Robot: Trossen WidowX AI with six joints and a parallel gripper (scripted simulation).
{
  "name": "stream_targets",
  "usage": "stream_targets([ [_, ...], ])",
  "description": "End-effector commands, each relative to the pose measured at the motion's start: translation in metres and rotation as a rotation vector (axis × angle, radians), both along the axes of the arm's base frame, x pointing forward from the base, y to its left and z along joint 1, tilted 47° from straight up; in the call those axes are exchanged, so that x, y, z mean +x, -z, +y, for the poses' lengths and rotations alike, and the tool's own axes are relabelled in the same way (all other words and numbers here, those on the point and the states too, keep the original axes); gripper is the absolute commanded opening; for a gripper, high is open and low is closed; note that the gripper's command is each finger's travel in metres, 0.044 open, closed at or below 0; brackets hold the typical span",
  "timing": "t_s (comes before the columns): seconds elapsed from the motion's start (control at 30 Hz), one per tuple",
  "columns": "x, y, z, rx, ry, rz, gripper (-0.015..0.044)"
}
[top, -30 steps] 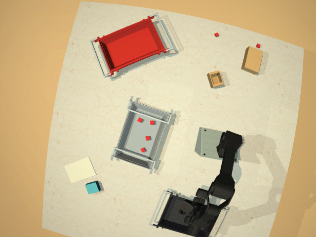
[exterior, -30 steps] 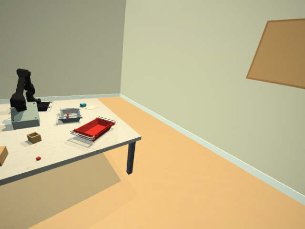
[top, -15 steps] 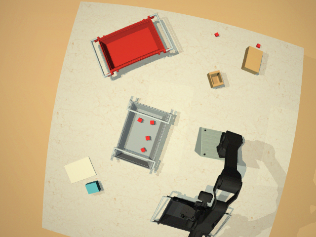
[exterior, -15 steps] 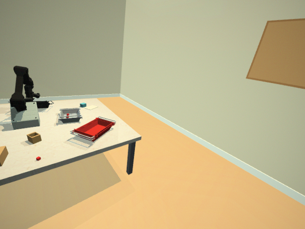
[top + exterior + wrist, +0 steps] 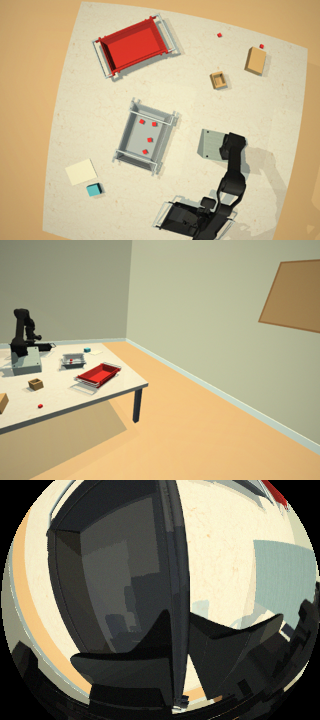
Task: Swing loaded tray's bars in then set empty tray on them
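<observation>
The loaded grey tray [image 5: 125, 130] [image 5: 73, 366] stands on the table with several red blocks [image 5: 149, 140] [image 5: 71, 360] inside. Its upper bar [image 5: 149, 117] and lower bar [image 5: 136, 156] both lie in across its top, near the ends. The empty black tray [image 5: 168, 215] [image 5: 45, 347] [image 5: 175, 540] is at the bottom of the top view, raised a little over its shadow, with its bars swung out. My gripper [image 5: 171, 614] is shut on its long side wall, on the side nearer my base. The arm hides part of this tray in the top view.
A red tray [image 5: 106, 55] [image 5: 90, 381] with bars out stands at the far side. A small open box [image 5: 218, 80] [image 5: 35, 384], a tan block [image 5: 255, 61], two loose red cubes, a teal block [image 5: 93, 189] [image 5: 87, 350] and a cream sheet [image 5: 81, 172] [image 5: 95, 352] are also on the table.
</observation>
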State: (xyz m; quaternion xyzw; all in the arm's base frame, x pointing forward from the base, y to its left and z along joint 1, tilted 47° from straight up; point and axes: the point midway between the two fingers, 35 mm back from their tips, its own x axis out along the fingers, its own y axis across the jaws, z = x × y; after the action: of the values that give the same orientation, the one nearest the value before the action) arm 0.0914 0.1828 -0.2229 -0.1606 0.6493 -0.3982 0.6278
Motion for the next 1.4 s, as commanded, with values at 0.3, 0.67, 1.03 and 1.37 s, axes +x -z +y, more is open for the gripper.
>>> stream_targets([
  [0.3, 0.019, -0.026, 0.065, 0.035, 0.006, -0.014, 0.0],
  [0.67, 0.023, -0.035, 0.078, 0.035, 0.006, -0.014, 0.0],
  [1.03, 0.023, -0.035, 0.078, 0.035, 0.006, -0.014, 0.0],
  [1.37, 0.023, -0.035, 0.078, 0.035, 0.006, -0.014, 0.0],
])
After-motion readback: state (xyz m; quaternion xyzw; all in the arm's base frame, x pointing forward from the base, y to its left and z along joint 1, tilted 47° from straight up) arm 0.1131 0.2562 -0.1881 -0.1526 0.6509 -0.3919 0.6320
